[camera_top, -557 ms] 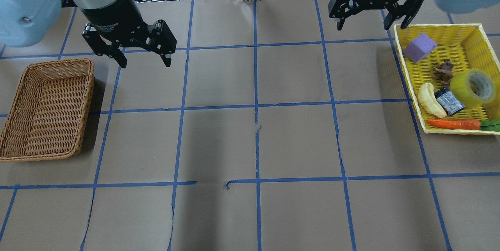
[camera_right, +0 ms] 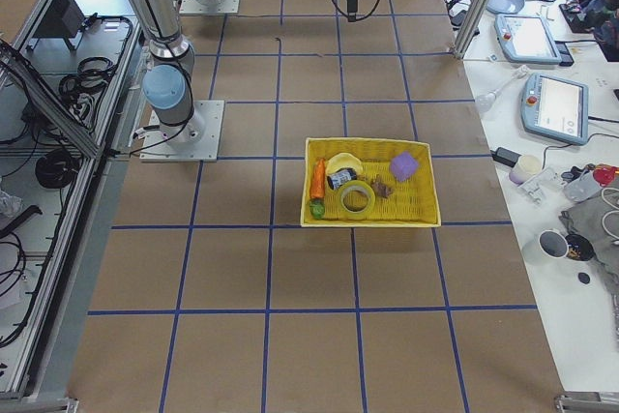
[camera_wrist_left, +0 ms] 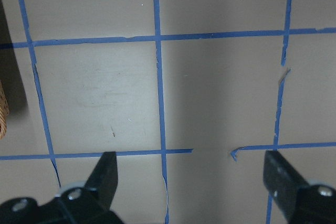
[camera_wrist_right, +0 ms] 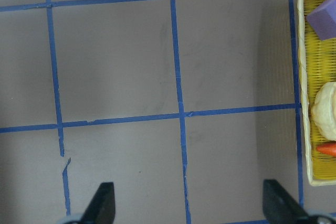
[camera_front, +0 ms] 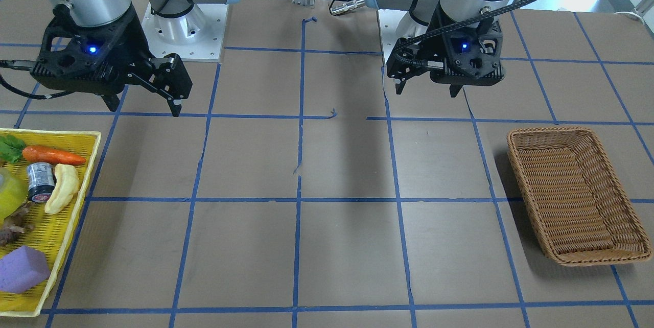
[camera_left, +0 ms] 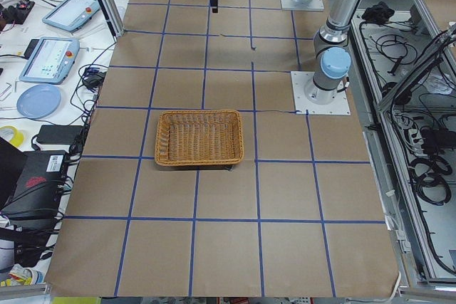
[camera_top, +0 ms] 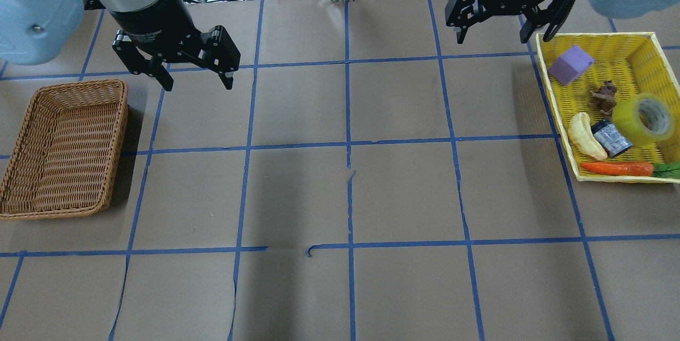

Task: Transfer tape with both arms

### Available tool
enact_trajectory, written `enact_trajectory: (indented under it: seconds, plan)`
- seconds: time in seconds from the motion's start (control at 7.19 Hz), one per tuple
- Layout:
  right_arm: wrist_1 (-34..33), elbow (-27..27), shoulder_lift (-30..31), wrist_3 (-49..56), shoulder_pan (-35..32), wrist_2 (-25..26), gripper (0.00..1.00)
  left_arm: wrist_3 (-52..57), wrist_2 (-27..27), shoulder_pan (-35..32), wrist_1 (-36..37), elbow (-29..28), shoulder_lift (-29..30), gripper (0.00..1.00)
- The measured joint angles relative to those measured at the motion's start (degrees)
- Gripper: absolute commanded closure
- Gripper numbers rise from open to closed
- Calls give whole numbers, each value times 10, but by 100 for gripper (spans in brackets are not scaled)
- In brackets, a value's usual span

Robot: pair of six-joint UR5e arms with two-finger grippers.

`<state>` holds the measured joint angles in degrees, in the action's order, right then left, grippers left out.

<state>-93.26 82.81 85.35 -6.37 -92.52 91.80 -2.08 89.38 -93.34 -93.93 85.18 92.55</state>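
Observation:
The tape [camera_top: 640, 118], a translucent yellow roll, lies in the yellow mesh basket [camera_top: 595, 34] at the table's right. It also shows in the exterior right view [camera_right: 356, 200] and at the edge of the front-facing view [camera_front: 7, 192]. My right gripper [camera_top: 502, 38] is open and empty, above the table just left of that basket's far corner. Its wrist view [camera_wrist_right: 189, 190] shows bare table and the basket's edge. My left gripper [camera_top: 199, 86] is open and empty, hanging beyond the wicker basket [camera_top: 64, 150].
The yellow basket also holds a purple block [camera_top: 571, 64], a brown figure [camera_top: 605, 96], a pale banana toy [camera_top: 584, 136], a small can [camera_top: 611, 138] and a carrot [camera_top: 616, 168]. The wicker basket [camera_front: 577, 195] holds nothing. Blue tape lines grid the brown table.
My right gripper has barely moved. My left gripper has barely moved. Both stay open.

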Motion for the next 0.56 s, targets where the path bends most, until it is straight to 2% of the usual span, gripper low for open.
enact_trajectory:
  seconds: [0.56]
  plan:
    - [-1,0,0,-1,-2,2,0,-1,-1,0,5,2,0,0]
